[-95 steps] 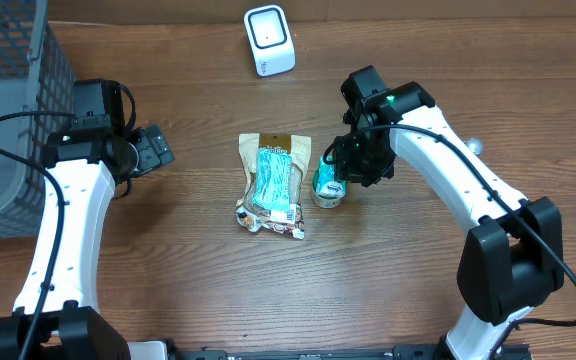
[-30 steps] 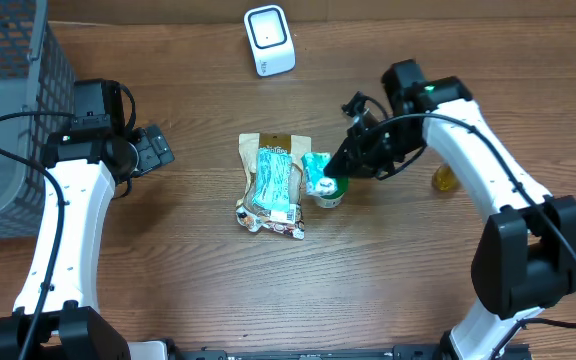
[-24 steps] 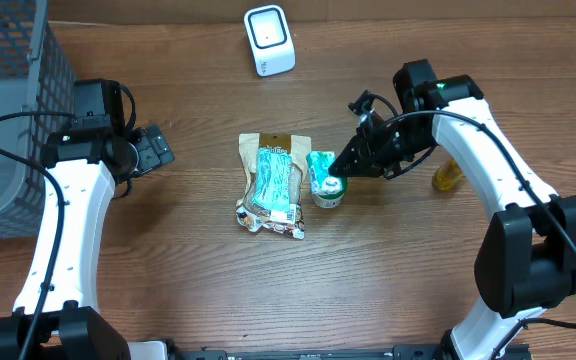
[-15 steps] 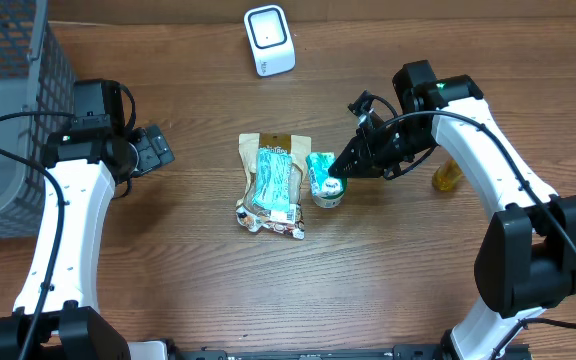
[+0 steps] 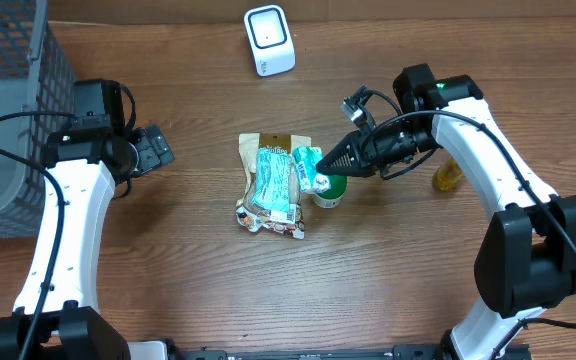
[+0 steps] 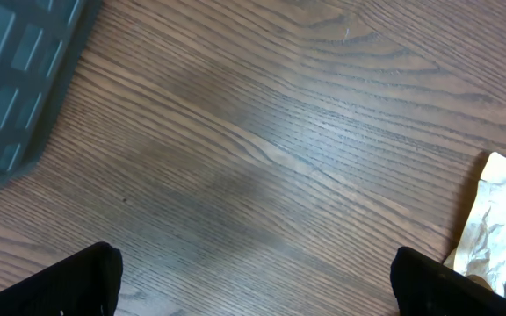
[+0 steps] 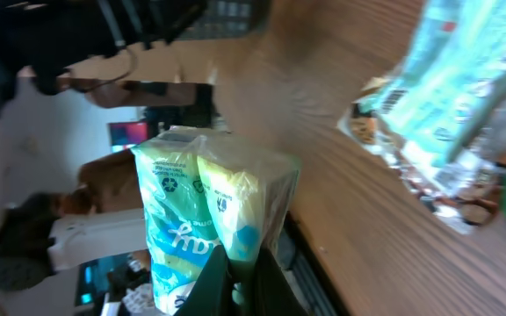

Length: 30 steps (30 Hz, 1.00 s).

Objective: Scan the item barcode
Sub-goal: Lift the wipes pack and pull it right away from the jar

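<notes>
Overhead view shows you the bag at frame centre and the scanner at top centre, both unmoved. What changed is the packet: half a second ago it hung low by the cup, now it is raised and tipped left, over the bag's right edge. I judge the pick is done and the carry to the scanner remains. The right gripper is clenched on the packet's right end, so the packet sticks out leftward past the fingertips. The left gripper is released and holds nothing.
</notes>
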Tool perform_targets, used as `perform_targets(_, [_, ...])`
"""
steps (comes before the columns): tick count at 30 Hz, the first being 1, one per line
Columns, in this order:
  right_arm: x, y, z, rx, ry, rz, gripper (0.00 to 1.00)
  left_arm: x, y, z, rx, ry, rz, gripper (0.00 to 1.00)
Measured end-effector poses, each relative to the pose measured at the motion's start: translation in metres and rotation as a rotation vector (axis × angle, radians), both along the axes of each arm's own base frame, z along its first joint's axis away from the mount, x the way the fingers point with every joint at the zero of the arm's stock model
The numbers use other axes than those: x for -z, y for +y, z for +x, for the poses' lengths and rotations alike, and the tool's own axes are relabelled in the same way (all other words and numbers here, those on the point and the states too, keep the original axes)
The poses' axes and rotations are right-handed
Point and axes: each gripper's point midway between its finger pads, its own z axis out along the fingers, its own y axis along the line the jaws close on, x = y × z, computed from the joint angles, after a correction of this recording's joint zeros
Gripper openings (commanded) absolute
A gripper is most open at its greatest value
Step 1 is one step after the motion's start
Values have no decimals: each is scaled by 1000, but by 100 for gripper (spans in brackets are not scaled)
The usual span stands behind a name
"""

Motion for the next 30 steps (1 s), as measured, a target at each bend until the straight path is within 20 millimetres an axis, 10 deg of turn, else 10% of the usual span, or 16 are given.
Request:
perform_targets(20, [-56,-7,-20,14,-47,263,4,0,0,0,0,0,0,99])
perform_targets(30, [-137,-42,-44,118,-283,346,4,0,0,0,0,0,0,100])
